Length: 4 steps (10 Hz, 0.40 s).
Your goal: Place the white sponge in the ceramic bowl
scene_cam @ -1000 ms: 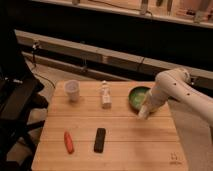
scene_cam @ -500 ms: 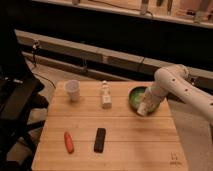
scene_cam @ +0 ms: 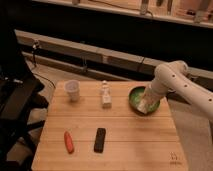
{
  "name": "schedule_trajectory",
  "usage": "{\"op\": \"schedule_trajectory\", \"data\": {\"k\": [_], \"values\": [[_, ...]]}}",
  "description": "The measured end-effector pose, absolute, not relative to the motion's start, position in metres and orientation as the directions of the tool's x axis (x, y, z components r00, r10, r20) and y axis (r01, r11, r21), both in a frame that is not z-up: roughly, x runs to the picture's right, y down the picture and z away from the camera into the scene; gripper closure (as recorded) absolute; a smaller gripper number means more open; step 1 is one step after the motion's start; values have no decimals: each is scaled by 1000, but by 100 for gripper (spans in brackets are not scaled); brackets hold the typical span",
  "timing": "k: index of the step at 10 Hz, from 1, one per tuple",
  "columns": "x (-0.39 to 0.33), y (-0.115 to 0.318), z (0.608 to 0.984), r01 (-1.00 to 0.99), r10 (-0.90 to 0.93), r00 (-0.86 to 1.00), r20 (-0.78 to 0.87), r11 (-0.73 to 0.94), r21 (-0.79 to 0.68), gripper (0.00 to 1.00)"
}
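The ceramic bowl [scene_cam: 136, 94], green inside with a dark rim, stands at the table's far right. My gripper [scene_cam: 145, 104] reaches down from the right over the bowl's front part. An off-white block, the white sponge [scene_cam: 144, 107], shows at the gripper's tip, above the bowl near its front rim. The gripper appears shut on it. The arm hides the bowl's right side.
On the wooden table [scene_cam: 130, 145] stand a small white cup [scene_cam: 73, 90] at the far left and an upright white bottle [scene_cam: 105, 94] in the middle. A red carrot-like piece [scene_cam: 69, 141] and a black bar [scene_cam: 100, 140] lie near the front.
The gripper with the sponge has moved a little up and back, from the bowl's front edge to over the bowl's inside. Nothing else has moved.
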<state>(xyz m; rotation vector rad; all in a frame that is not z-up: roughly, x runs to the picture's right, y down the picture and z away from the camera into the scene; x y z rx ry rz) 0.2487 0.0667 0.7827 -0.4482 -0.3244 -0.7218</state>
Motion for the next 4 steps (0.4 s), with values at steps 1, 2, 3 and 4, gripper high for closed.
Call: {"op": "schedule_trajectory", "data": {"k": [1, 2, 3, 4], "values": [[250, 64, 784, 694, -560, 708, 430, 664, -279, 100], [252, 61, 785, 695, -561, 708, 429, 663, -280, 100], [252, 60, 785, 694, -561, 709, 427, 664, -280, 100], [253, 57, 786, 692, -561, 711, 425, 665, -281, 94]]}}
